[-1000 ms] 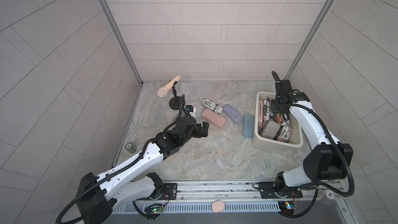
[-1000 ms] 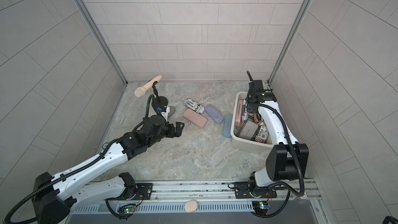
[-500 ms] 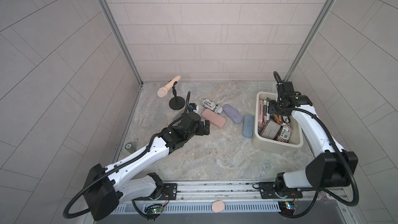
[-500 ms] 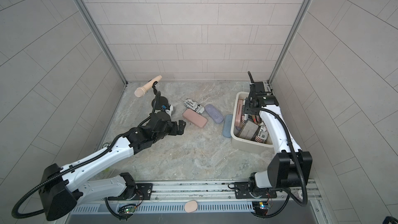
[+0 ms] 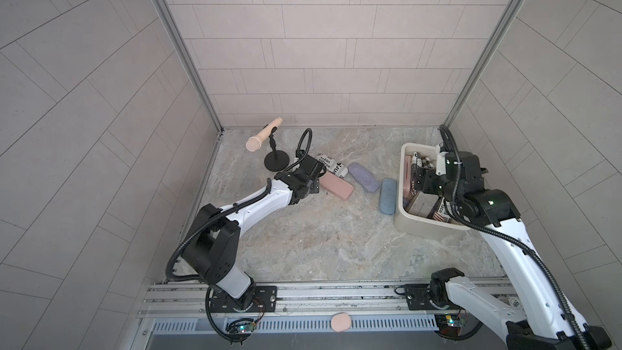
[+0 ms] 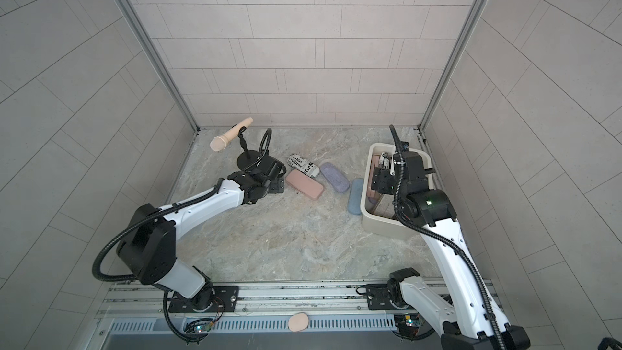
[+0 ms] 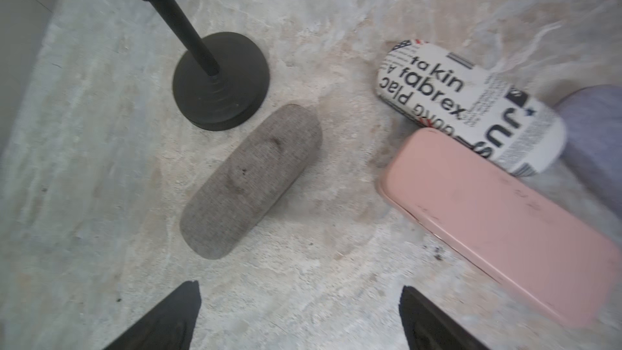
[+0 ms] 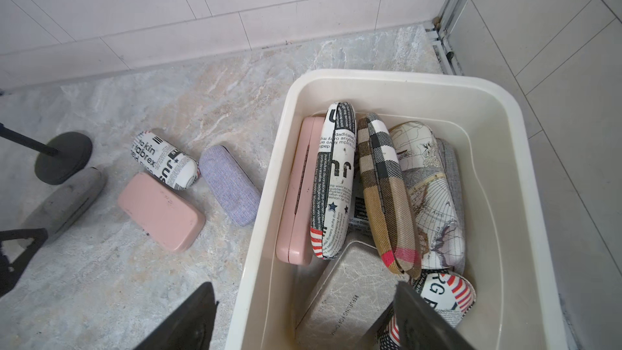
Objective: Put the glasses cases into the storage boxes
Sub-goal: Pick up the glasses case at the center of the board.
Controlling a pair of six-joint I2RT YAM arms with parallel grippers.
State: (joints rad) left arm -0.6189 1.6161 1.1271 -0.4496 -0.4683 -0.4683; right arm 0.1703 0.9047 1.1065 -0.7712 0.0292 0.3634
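In the left wrist view a grey glasses case [image 7: 250, 180] lies beside the black stand base [image 7: 220, 80]. My left gripper [image 7: 299, 297] hangs open just short of this case, nothing between its fingers. On the table in both top views lie a pink case [image 5: 336, 187], a newspaper-print case [image 5: 331, 167], a lavender case [image 5: 363, 176] and a light blue case [image 5: 387, 195]. The cream storage box [image 8: 370, 77] holds several cases, among them pink [image 8: 299, 190], newspaper-print [image 8: 335, 180] and plaid [image 8: 383, 190]. My right gripper [image 8: 304, 287] is open and empty above the box's near left wall.
A pink microphone [image 5: 262, 134] on a black stand [image 5: 276, 163] stands at the back left, close to my left gripper [image 5: 313, 180]. Tiled walls close in the back and both sides. A small pink oval pad [image 5: 340, 322] rests on the front rail.
My right gripper has opened and drawn back from the box's far end toward its near left wall. My left arm has reached farther back toward the stand.
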